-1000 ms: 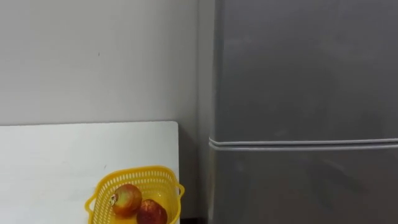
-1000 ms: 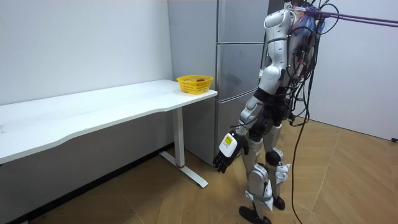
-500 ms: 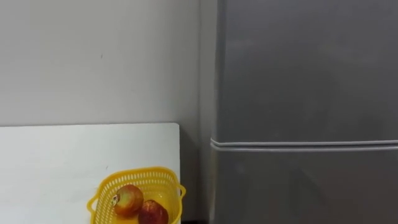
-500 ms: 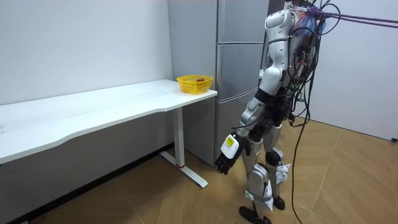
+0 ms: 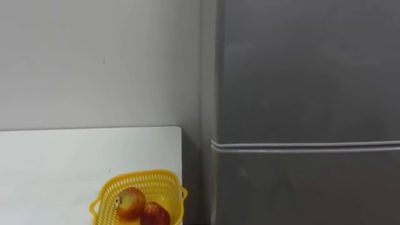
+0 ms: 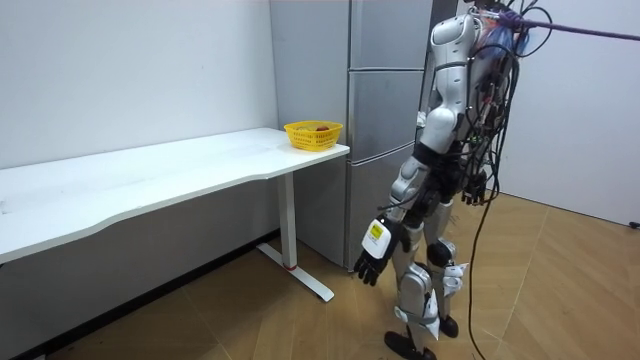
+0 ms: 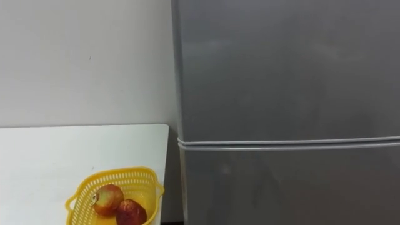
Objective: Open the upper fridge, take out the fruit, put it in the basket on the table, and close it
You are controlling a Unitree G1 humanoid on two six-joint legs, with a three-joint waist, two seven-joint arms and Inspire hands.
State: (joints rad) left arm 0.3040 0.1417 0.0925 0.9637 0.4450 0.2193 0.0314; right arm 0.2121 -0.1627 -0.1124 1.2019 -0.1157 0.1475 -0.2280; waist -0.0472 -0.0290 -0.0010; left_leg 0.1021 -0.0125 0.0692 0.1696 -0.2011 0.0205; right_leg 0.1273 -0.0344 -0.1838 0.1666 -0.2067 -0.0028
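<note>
The grey fridge stands straight ahead of me with its upper door shut. A pale seam separates that door from the lower door, which is shut as well. In the room view I stand upright about a step from the fridge, facing it. My left hand hangs low beside my thigh, fingers relaxed and holding nothing. At hip height on the room view's right hangs my right hand, a dark shape.
A white table stands against the wall to the left of the fridge. On its near right corner sits a yellow mesh basket with two reddish fruits. A narrow gap lies between the table and the fridge.
My left hand has swung a little toward the room view's right. The eye view has shifted slightly, so the basket sits lower in the picture. The fridge doors have stayed shut.
</note>
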